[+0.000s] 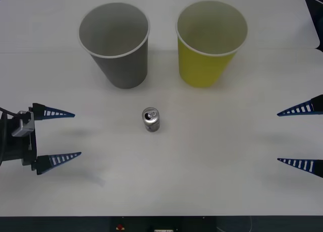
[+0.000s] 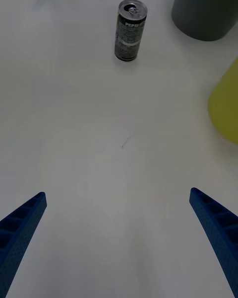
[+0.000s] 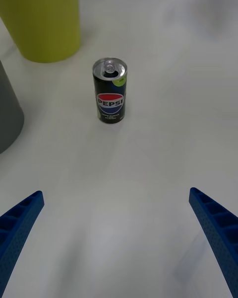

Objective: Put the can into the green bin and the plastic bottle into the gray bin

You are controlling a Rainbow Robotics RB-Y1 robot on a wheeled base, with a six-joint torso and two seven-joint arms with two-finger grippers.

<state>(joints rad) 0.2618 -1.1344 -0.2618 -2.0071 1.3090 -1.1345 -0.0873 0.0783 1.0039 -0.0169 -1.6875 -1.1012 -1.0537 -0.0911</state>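
The can (image 1: 151, 120) is standing upright on the white table (image 1: 227, 156), roughly in the middle, a bit in front of the two cups and between them. From the front camera you're mostly seeing its silvery top with the pull-tab. The left wrist camera is showing the can (image 3: 111, 90) side-on with the round red, white and blue Pepsi logo facing it, while the right wrist camera is getting the can (image 2: 130, 30) from the other side, where only the word PEPSI in white near the top is readable.

The gray bin (image 1: 115, 45) is sitting at the back left and the green bin (image 1: 209, 44) at the back right, side by side, both upright with mouths open. Only the front camera is looking down into them. The wrist cameras are just catching their lower walls at the edges.

The left gripper (image 1: 53, 135) is hovering at the table's left side, blue fingers spread wide and holding nothing. The right gripper (image 1: 302, 137) is hanging at the right edge, also spread wide and holding nothing. Both are well apart from the can, which is sitting between them.
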